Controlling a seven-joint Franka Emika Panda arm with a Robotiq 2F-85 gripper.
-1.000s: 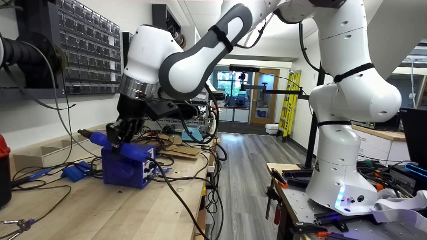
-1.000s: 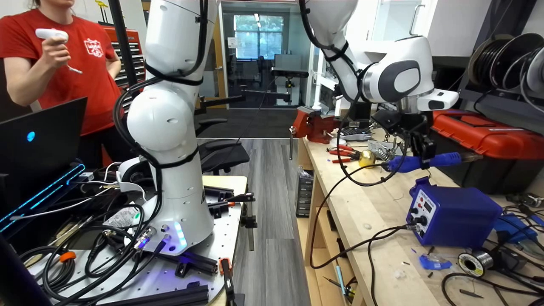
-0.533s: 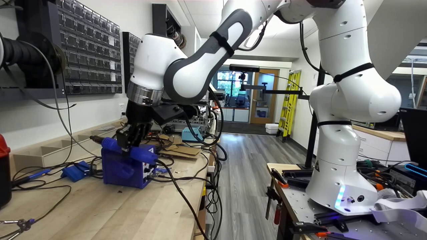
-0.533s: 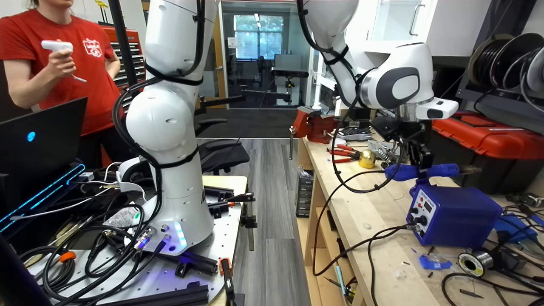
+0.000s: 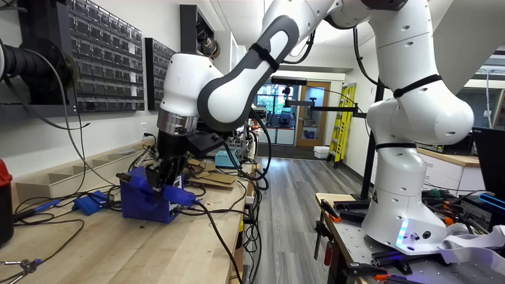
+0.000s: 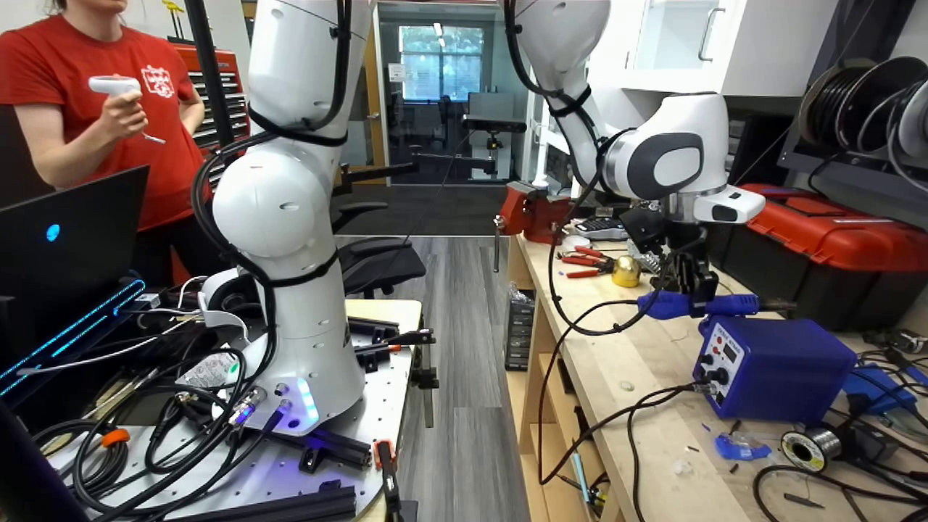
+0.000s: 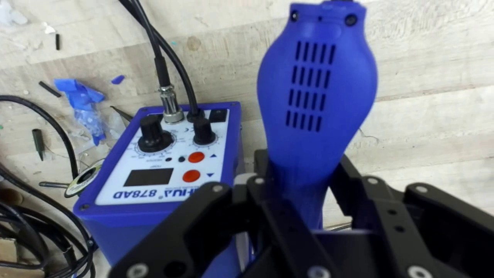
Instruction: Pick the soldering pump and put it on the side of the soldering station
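The gripper (image 7: pixel 303 172) holds the soldering pump (image 7: pixel 316 88); its two fingers (image 7: pixel 349 189) are clamped on either side of the narrow part of the blue body. In the wrist view, the vented wide end points to 12 o'clock, and the soldering station (image 7: pixel 162 166) stands at 9 o'clock from the fingers. The pump is held above the workbench (image 5: pixel 158 252), beside the station; contact between the two cannot be determined. In an exterior view, a black cable (image 5: pixel 225 244) leaves the wide end toward 5 o'clock. In an exterior view, a red-lidded toolbox (image 6: pixel 848 250) sits at 1 o'clock and a solder spool (image 6: pixel 812 448) at 5 o'clock from the station; there, the station lies at 4 o'clock from the gripper and the pump's nozzle points to 3 o'clock.
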